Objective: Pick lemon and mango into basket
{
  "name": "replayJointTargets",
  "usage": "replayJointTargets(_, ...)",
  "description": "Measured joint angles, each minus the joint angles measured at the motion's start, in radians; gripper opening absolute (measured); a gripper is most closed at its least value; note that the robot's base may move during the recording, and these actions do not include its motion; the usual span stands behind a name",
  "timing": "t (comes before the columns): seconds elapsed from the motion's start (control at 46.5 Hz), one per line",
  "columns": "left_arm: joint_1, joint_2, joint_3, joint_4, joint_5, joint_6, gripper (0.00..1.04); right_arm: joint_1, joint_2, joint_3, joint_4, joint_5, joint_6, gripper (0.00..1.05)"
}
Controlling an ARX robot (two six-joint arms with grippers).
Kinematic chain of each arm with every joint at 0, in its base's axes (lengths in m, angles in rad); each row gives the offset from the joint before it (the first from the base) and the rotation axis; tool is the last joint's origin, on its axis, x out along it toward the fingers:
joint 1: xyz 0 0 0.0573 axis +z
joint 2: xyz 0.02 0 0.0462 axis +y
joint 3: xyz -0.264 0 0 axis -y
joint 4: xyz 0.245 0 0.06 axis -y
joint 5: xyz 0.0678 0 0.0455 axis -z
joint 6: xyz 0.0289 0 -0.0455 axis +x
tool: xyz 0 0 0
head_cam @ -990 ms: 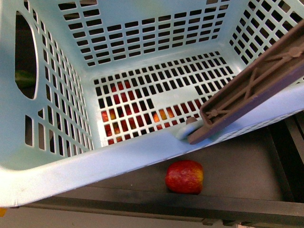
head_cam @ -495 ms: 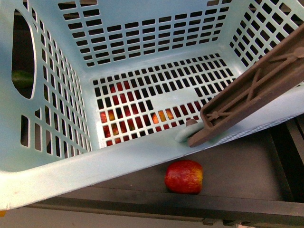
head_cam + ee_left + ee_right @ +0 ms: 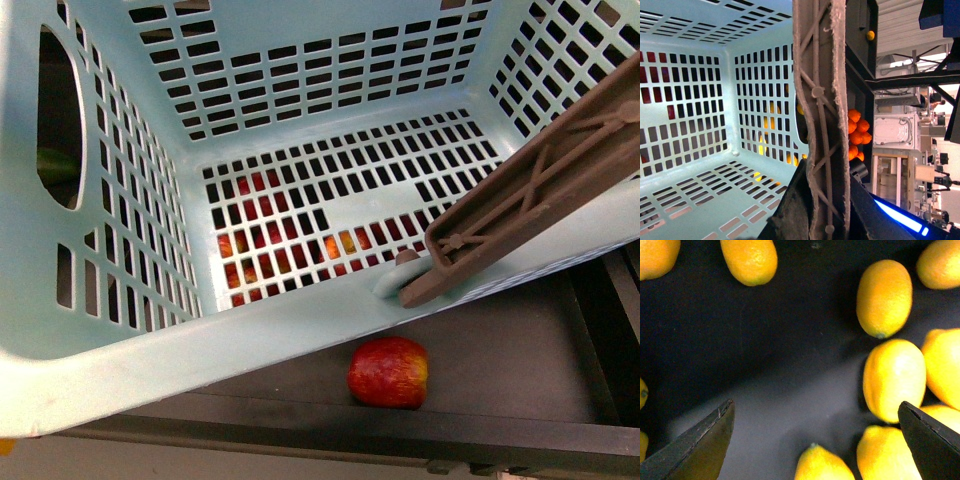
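Right wrist view: my right pincer is hovering open above loose lemons. I'm favouring the lemon at right centre, needing both fingers straddling it. My left pincer is clamping the handle of the basket.

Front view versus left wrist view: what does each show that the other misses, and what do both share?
Front only: a red fruit on the dark shelf below the basket. Left wrist only: orange fruit piled beyond the brown handle, with the left gripper closed around that handle. Both: the turquoise basket and its brown handle.
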Motion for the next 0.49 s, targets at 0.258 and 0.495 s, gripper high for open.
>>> replayJointTargets(0.258, 0.000, 0.000, 0.000, 0.000, 0.000, 0.000, 0.07, 0.050, 0.238, 0.389, -0.174, -0.029, -0.096, 0.96)
replayJointTargets(0.495, 0.000, 0.000, 0.000, 0.000, 0.000, 0.000, 0.07, 0.079, 0.423, 0.723, -0.308, -0.056, -0.094, 0.96)
